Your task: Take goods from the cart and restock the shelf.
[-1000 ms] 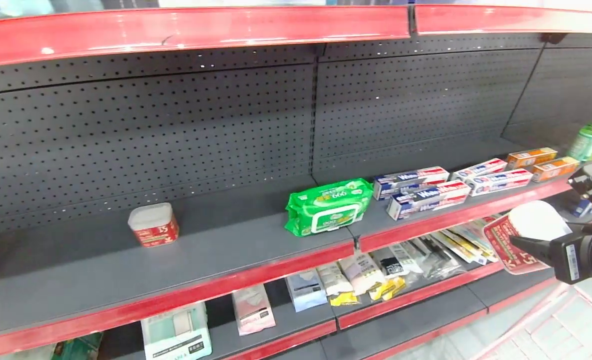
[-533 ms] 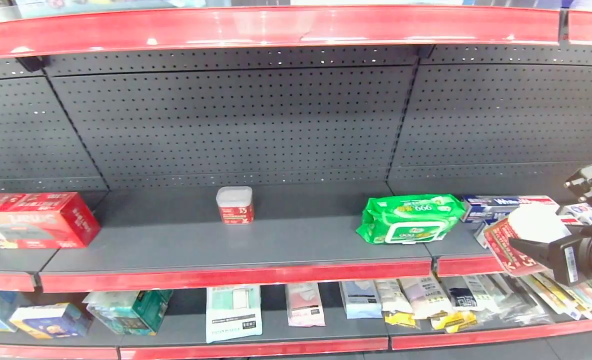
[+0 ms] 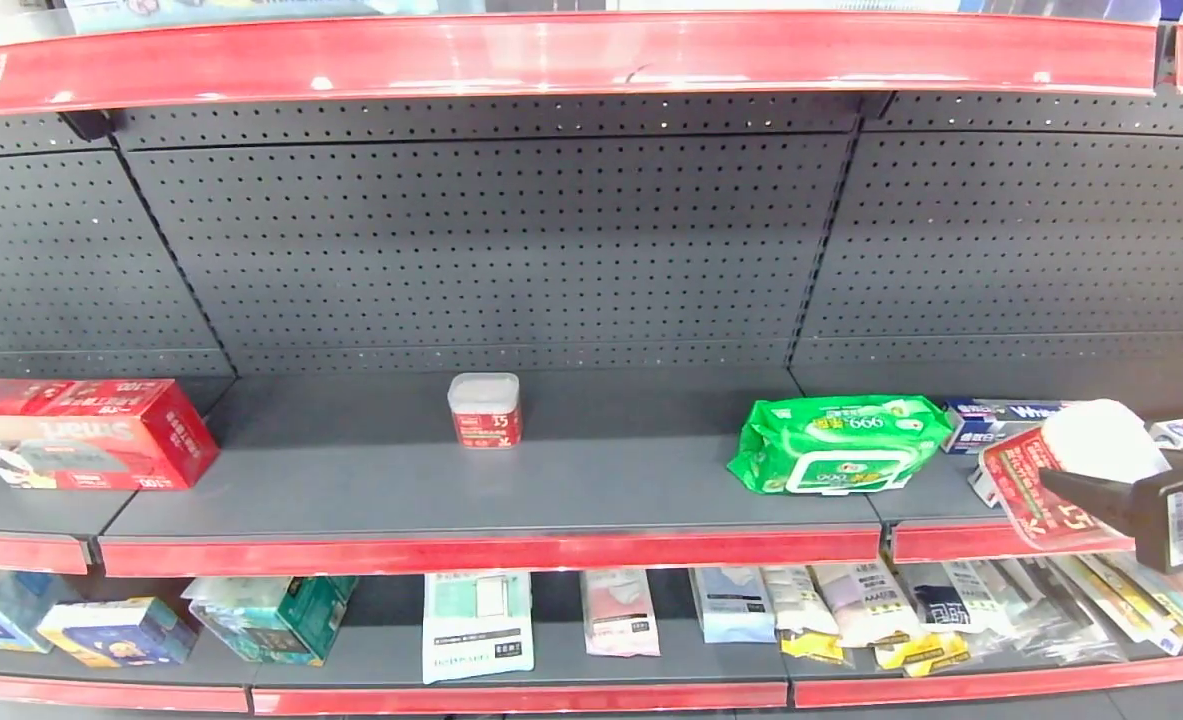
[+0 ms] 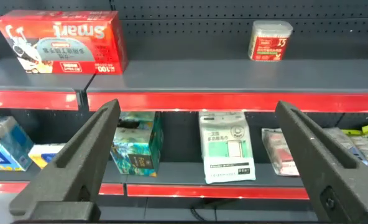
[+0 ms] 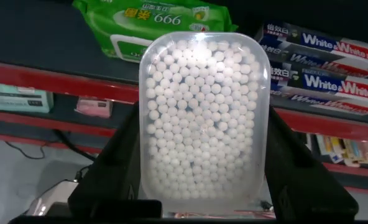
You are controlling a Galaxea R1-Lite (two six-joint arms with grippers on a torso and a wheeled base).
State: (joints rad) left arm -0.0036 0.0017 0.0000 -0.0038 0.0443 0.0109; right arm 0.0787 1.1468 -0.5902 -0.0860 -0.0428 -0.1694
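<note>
Head view puts the right end effector (image 3: 1051, 490) at the right-hand edge, in front of the red lip of the shelf (image 3: 491, 550) and clamped on a tub of cotton swabs (image 3: 1086, 445). The tub is carried tilted, with its red label turned towards the shelf and its pale lid turned back towards the arm. In the right wrist view the fingers flank the tub's two long sides and the swab tips show through the clear lid. This side hold leaves the base free, which should let the tub be stood upright once it is turned. A matching tub (image 3: 485, 410) stands upright near the middle of the grey shelf, and it probably marks the spot where this one belongs. The two are well apart, with a green pack of wipes (image 3: 841, 445) lying between them and toothpaste boxes (image 3: 1001, 412) just beyond the wipes. A red box (image 3: 81, 435) sits far off at the left end. The left end effector (image 4: 202, 155) has its fingers spread wide and carries nothing. It faces the shelf front lower down, apparently kept clear of the right arm's path.
</note>
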